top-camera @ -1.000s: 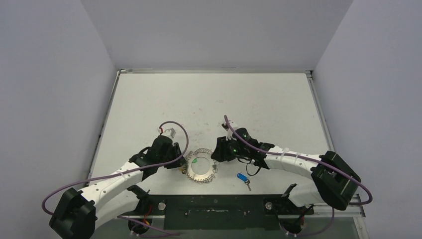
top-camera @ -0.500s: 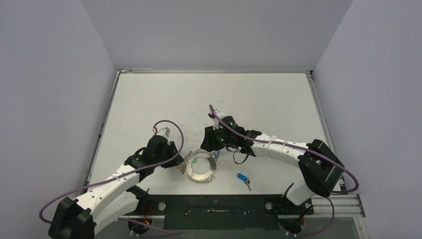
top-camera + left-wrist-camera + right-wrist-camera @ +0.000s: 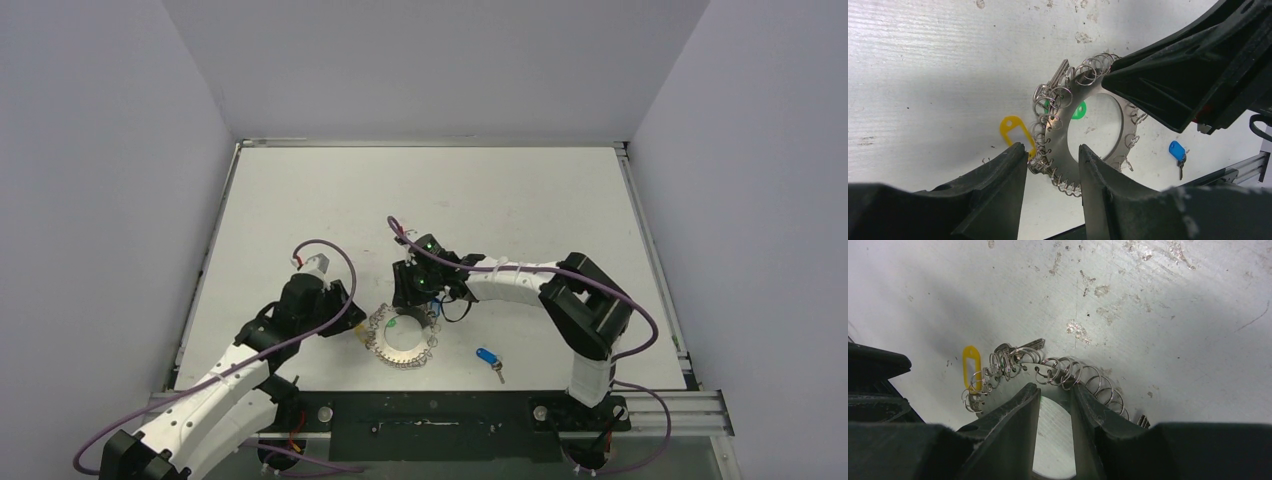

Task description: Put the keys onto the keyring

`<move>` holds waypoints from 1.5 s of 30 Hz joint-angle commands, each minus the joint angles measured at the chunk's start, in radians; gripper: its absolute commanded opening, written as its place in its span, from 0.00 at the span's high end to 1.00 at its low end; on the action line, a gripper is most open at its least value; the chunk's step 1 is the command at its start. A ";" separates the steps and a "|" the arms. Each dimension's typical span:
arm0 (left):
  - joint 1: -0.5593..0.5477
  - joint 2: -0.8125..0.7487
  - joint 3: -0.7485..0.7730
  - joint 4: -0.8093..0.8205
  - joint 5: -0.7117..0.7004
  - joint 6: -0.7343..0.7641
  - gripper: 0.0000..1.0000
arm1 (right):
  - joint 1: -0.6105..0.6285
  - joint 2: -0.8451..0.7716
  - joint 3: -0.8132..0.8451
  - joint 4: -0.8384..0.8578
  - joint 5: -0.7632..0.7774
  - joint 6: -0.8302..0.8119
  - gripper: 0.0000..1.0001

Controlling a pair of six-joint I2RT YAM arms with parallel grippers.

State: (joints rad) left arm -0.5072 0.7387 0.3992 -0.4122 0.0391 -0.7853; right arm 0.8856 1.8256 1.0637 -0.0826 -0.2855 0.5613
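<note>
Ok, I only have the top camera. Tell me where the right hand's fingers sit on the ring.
Observer: The right hand has its fingertips at the rim of the large silver metal ring edged with wire loops, with a narrow gap between them.
Operator: Report any key there.
Observer: A small silver metal key lies among the loops, blade pointing outward.
Operator: Now the left hand.
Observer: The left hand is open, nothing between its fingers.

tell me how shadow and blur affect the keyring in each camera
Top external: even light, but the keyring is small, its edge detail hard to make out. Left wrist: ring sharp, the left gripper's fingers dark and blurred up close, soft shadow across the table. Right wrist: the right gripper's fingers, blurred, hide part of the ring.
</note>
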 commanded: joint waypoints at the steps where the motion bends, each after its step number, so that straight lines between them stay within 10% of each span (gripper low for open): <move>1: 0.009 -0.018 -0.014 0.004 0.024 -0.012 0.59 | 0.009 0.008 0.060 0.004 0.022 0.006 0.70; 34: 0.013 0.000 -0.044 0.065 0.067 -0.017 0.59 | 0.018 0.054 0.088 -0.017 0.047 0.008 0.72; 45: 0.015 0.020 -0.033 0.059 0.055 -0.004 0.59 | 0.049 0.049 0.156 -0.144 0.144 -0.074 0.88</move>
State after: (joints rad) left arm -0.5007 0.7540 0.3428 -0.3958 0.0944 -0.8005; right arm 0.9131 1.8950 1.1667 -0.1661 -0.2138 0.5354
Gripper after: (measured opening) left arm 0.407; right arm 0.107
